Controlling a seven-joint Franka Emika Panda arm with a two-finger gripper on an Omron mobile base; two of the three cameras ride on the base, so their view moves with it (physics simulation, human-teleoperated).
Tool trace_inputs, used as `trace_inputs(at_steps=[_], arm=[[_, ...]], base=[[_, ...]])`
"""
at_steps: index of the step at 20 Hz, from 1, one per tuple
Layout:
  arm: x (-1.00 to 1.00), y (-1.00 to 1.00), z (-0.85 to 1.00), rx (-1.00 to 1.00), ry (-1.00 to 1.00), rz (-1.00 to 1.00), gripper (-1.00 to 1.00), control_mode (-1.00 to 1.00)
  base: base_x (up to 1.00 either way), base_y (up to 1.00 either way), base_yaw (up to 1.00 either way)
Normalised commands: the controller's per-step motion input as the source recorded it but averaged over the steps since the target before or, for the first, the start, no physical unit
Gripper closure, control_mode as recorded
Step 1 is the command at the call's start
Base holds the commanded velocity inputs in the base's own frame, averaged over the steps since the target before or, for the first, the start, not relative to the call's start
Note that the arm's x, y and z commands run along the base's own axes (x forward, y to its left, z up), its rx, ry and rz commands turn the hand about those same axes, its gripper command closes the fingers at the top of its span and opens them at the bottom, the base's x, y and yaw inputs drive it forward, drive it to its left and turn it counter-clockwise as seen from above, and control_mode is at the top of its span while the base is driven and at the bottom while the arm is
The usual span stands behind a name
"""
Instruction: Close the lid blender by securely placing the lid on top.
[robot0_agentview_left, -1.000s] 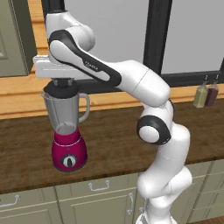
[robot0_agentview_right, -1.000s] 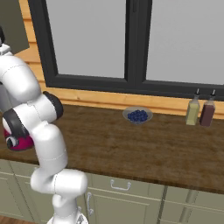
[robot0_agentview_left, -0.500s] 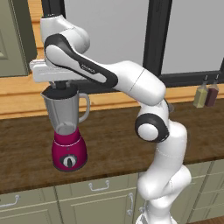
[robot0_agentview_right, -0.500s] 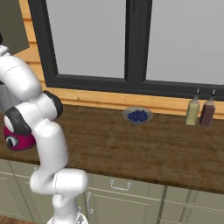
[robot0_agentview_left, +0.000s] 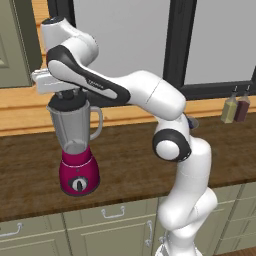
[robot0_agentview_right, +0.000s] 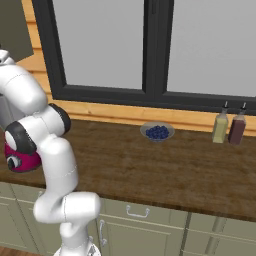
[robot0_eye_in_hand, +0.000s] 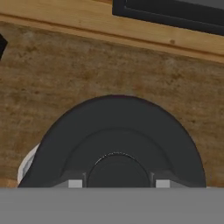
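Cabinet fronts (robot0_agentview_left: 110, 220): being seen nearest, pale green with metal pulls, below the wooden counter (robot0_agentview_left: 130, 160).
Blender (robot0_agentview_left: 75, 145): being shown at the left of the counter, a clear grey jar with its side handle to the right, on a magenta base with a black dial.
Lid (robot0_eye_in_hand: 118, 144): being viewed from straight above in the hand view as a round black cap with a raised centre knob; in the left base view it is seated on the jar's rim, under the hand.
Gripper (robot0_agentview_left: 65, 95): being held directly over the lid; whether its fingers are apart or clamped on the knob cannot be told.
Risk: the lid may be left sitting askew if it is released before it is pressed level, and a sideways pull could tip the tall jar.
Bowl (robot0_agentview_right: 157, 132): being seen farther right, holding blueberries.
Bottles (robot0_agentview_right: 228, 127): two standing at the far right by the window sill.
Writing: faint lettering on the arm's dark link is being shown, too blurred to be read.
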Motion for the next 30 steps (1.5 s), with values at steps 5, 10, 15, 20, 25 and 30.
trace_inputs(at_steps=[5,10,15,20,25,30], arm=[[0.15,0.04,-0.42,0.00,-0.03,0.08,1.00,-1.00],[0.10,0.00,-0.40,0.00,0.00,0.10,1.00,-1.00],[0.00,0.00,-0.10,0.00,0.02,0.10,1.00,-1.00],[0.00,0.00,0.07,0.00,0.05,0.04,1.00,-1.00],[0.00,0.00,0.01,0.00,0.12,0.01,1.00,-1.00],[0.00,0.00,0.00,0.00,0.16,0.00,1.00,-1.00]], base=[[0.00,0.00,0.00],[0.00,0.00,0.00],[0.00,0.00,0.00],[0.00,0.00,0.00],[0.00,0.00,0.00],[0.00,0.00,0.00]])
